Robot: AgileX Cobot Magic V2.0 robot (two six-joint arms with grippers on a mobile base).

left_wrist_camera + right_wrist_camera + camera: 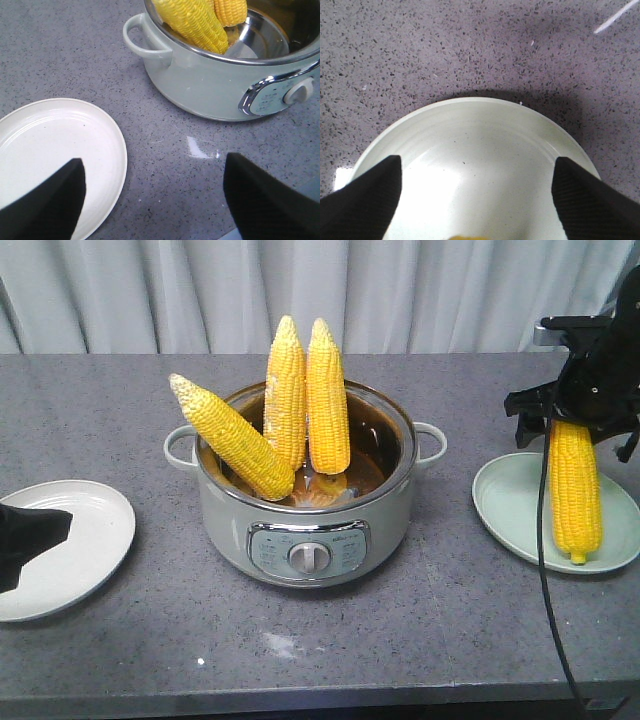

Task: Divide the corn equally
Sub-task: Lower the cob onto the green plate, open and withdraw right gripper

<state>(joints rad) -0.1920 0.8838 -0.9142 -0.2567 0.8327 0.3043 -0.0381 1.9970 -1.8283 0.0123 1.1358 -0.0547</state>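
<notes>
Three corn cobs stand in the grey electric pot [305, 530]: one leans left [232, 438] and two stand upright [286, 390] [328, 395]. A fourth cob [575, 490] is upright over the pale green plate [505, 505] at the right. My right gripper [575, 415] is at that cob's upper end. In the right wrist view it [476, 160] is open above the plate [470, 135], with only a yellow sliver of cob [465, 237] at the bottom edge. My left gripper [153, 159] is open and holds nothing, by the rim of the white plate [50, 135].
The pot [200, 85] has side handles and a front control knob, and sits mid-table between the two plates. The white plate [90, 540] lies at the left with nothing on it. A black cable hangs down past the green plate. A grey curtain closes off the back.
</notes>
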